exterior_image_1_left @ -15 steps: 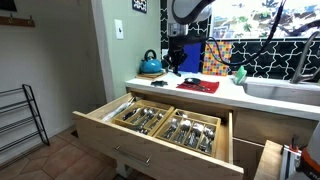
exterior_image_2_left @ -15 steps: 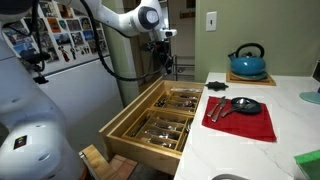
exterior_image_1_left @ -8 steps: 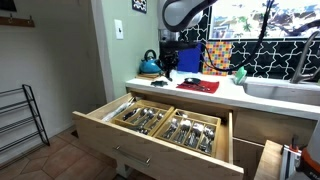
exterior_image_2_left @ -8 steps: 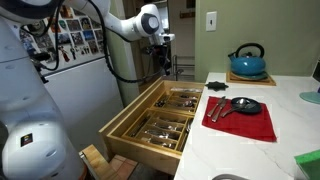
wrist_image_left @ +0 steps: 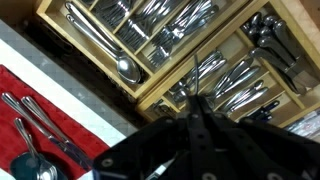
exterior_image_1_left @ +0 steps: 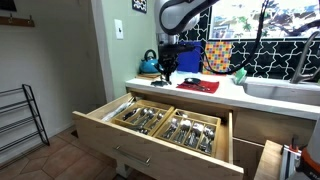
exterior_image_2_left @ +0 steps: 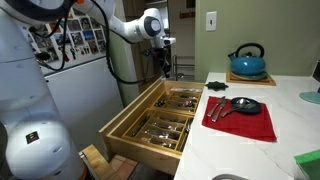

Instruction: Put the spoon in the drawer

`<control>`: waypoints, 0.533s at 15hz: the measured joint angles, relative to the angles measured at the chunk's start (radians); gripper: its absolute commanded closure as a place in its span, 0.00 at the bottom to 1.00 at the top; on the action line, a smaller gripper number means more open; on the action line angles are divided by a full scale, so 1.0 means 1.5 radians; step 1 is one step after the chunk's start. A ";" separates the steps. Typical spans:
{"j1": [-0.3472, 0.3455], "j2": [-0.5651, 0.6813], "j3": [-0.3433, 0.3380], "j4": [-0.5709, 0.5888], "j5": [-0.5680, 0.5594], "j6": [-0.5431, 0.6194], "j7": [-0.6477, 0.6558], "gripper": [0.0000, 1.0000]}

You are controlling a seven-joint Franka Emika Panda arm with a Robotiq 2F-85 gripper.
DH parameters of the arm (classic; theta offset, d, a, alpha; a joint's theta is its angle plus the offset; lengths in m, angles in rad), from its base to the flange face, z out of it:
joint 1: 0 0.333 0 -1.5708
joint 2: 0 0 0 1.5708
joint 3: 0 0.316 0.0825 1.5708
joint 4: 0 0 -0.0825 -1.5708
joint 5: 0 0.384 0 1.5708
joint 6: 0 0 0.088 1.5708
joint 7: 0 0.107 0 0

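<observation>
I hold the spoon (wrist_image_left: 195, 78) pinched between nearly closed fingers (exterior_image_2_left: 163, 64), above the back of the open drawer (exterior_image_1_left: 128, 138). It hangs roughly upright, its long axis pointing down at the cutlery (wrist_image_left: 165, 40). I cannot tell which end is lowest. I judge I should lower it straight into one compartment, clear of the dividers (wrist_image_left: 150, 90), before letting go.

An exterior view sits low before the open drawer (exterior_image_1_left: 150, 150), facing its front panel and the surface (exterior_image_1_left: 230, 95) behind. An exterior view looks from over the surface (exterior_image_2_left: 290, 120) across the drawer (exterior_image_2_left: 140, 145) toward the wall. The wrist view looks down, close, on the drawer (wrist_image_left: 165, 82). All share the drawer and the red mat (exterior_image_1_left: 197, 86) (exterior_image_2_left: 245, 122) (wrist_image_left: 30, 110).
</observation>
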 measured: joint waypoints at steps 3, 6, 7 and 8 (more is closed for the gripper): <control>0.037 0.061 -0.020 0.033 -0.016 -0.030 0.101 0.99; 0.074 0.133 -0.047 0.075 -0.028 -0.056 0.214 0.99; 0.085 0.156 -0.057 0.089 -0.028 -0.065 0.243 0.99; 0.094 0.179 -0.066 0.103 -0.028 -0.073 0.269 0.99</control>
